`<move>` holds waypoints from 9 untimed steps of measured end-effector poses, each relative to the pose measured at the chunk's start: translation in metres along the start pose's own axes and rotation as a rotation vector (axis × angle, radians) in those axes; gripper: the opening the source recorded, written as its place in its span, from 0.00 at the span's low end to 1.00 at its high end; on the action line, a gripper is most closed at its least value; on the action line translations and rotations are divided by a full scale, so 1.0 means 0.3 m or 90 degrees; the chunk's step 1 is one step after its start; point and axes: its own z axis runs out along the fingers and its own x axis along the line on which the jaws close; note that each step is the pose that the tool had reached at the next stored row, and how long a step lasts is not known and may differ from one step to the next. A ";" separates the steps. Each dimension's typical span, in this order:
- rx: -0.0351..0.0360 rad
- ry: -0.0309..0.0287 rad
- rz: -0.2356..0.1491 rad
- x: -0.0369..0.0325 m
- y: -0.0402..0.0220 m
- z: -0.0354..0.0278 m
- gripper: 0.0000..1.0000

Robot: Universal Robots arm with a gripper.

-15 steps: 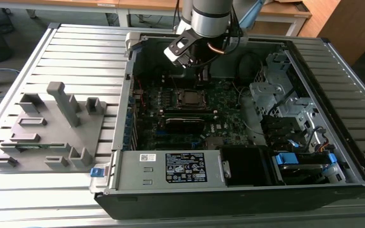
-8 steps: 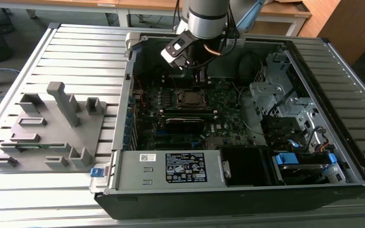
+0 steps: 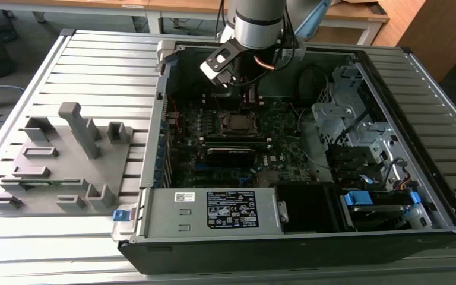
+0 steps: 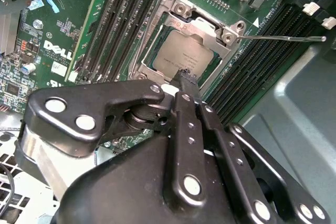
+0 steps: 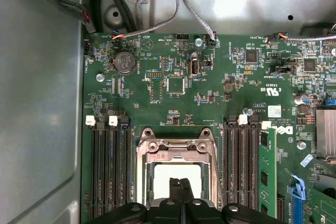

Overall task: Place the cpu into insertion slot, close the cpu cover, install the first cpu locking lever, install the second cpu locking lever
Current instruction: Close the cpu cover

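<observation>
The cpu (image 4: 184, 52) lies in the insertion slot (image 3: 238, 122), and its dull metal top shows through the window of the cpu cover (image 4: 214, 29). The silver cpu cover (image 5: 176, 149) lies down over the slot. One thin wire locking lever (image 4: 283, 38) sticks out sideways over the memory slots. My gripper (image 4: 185, 73) hangs just above the cpu's edge, its two black fingers (image 5: 175, 186) pressed together with nothing between them. In the exterior view my gripper (image 3: 242, 98) is inside the open computer case, above the slot.
Long black memory slots (image 5: 107, 171) flank the socket on both sides, and one green memory stick (image 5: 268, 171) stands among them. Cables (image 5: 157, 3) run along the case wall. A drive cage (image 3: 347, 119) fills the exterior view's right. A grey fixture plate (image 3: 62, 160) sits outside the case.
</observation>
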 end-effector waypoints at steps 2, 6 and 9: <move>-0.0002 0.0002 0.000 0.000 0.000 0.002 0.10; -0.0001 0.0001 0.000 -0.005 -0.003 0.007 0.10; 0.0000 -0.0001 0.000 -0.006 -0.008 0.012 0.10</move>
